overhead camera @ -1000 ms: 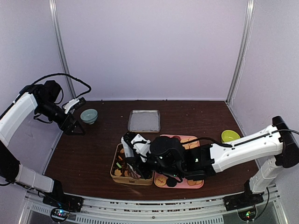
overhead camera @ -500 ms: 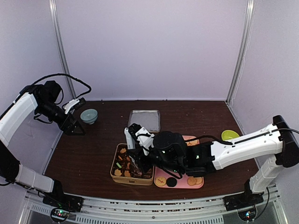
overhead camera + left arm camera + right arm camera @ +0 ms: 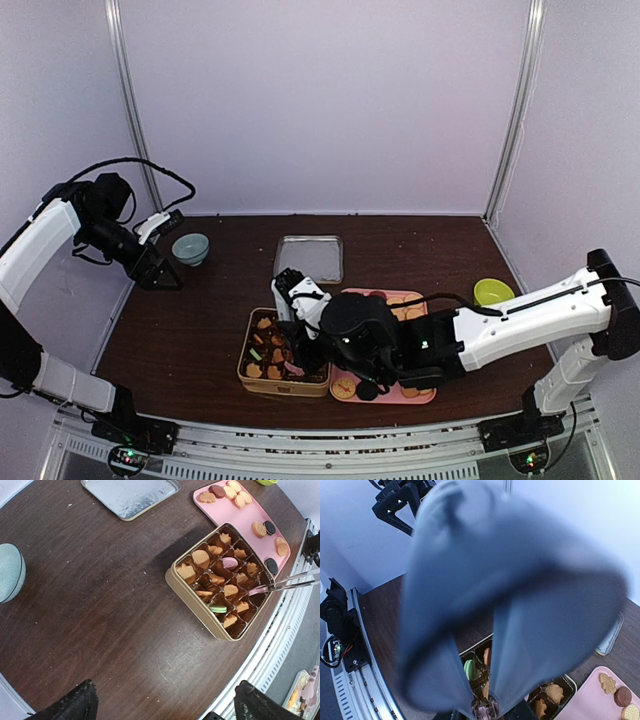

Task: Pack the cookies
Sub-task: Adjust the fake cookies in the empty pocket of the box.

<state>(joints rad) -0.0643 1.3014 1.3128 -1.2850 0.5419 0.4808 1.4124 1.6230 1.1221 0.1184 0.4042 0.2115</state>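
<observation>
- The right claw (image 3: 297,322) is clenched on the long metal tongs (image 3: 287,581). Their pinkish tips dip into the tin on the side nearest the tray, and I cannot tell if a biscuit sits between them.
- The small coin-sized cookies (image 3: 226,590) mostly sit in the brown paper cups of the square gold-coloured tin (image 3: 192,597). They're tan, with one pink and one green.
- More cookies wait on the flat pink rectangular tray (image 3: 235,520) just beside the tin.
- These look light, stiff and crumbly. I'd pinch gently across the rim, since a hard squeeze may crack one and smooth tongs may let it slip.
- The right arm stretches low across the tray, its wrist bent down over the tin.
- The left claw (image 3: 165,707) is released, fingers wide apart. That arm is raised over the far-left corner of the dark brown wooden table (image 3: 100,605), near a pale blue-green ribbed bowl (image 3: 7,572) and well apart from the tin.
</observation>
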